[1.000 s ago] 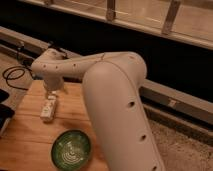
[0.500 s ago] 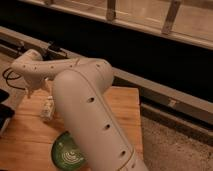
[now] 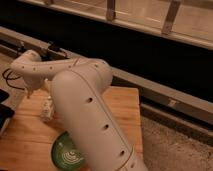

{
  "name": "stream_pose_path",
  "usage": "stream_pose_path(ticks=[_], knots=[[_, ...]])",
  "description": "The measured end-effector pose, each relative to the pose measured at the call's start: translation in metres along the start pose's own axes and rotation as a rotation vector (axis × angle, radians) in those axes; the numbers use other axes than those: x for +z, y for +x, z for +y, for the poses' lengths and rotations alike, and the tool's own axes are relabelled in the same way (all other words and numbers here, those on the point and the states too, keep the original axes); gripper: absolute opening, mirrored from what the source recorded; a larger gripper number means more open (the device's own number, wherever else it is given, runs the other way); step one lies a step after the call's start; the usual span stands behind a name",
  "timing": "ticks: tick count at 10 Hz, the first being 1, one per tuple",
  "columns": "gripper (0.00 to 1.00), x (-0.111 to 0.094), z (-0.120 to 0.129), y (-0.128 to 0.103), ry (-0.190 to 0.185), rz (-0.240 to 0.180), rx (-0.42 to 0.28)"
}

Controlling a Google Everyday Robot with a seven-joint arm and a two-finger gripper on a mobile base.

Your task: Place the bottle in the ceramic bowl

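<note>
Across the wooden table (image 3: 25, 136) bends the robot's thick pale arm (image 3: 86, 117), hiding the right part of the dark green ceramic bowl (image 3: 65, 153) at the near edge, whose ringed inside shows only glaze. Beyond the bowl and well outside it, the small white bottle (image 3: 48, 108) rests on the wood. The gripper (image 3: 31, 91) hangs just left of the bottle, jaws spread wide, holding nothing.

One bottle (image 3: 47, 107), one ceramic bowl (image 3: 66, 152), one table (image 3: 122, 107), one tool (image 3: 29, 91) left of bottle
</note>
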State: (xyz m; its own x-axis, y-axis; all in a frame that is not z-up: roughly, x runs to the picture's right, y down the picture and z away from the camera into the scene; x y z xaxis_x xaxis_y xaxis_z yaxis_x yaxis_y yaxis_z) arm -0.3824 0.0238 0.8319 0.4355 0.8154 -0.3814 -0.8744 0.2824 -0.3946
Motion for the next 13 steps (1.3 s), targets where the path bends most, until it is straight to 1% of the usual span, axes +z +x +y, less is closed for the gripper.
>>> stream_pose_path(ticks=[1, 2, 4, 5, 6, 7, 8, 10, 11, 12, 13], knots=[[0.65, 0.002, -0.008, 0.002, 0.001, -0.003, 0.013], [0.65, 0.009, -0.020, 0.005, 0.003, -0.004, 0.035], [0.65, 0.029, -0.022, 0.019, -0.016, 0.013, 0.073], [0.65, 0.036, -0.022, 0.022, -0.020, 0.028, 0.084], [0.65, 0.040, -0.018, 0.023, -0.023, 0.040, 0.076], [0.65, 0.048, -0.003, 0.023, -0.033, 0.062, 0.053], [0.65, 0.054, 0.006, 0.022, -0.039, 0.077, 0.039], [0.65, 0.059, 0.001, 0.024, -0.028, 0.101, 0.034], [0.65, 0.061, 0.002, 0.026, -0.016, 0.105, 0.029], [0.65, 0.057, -0.004, 0.026, 0.003, 0.094, 0.042], [0.65, 0.049, -0.012, 0.028, 0.025, 0.086, 0.059]])
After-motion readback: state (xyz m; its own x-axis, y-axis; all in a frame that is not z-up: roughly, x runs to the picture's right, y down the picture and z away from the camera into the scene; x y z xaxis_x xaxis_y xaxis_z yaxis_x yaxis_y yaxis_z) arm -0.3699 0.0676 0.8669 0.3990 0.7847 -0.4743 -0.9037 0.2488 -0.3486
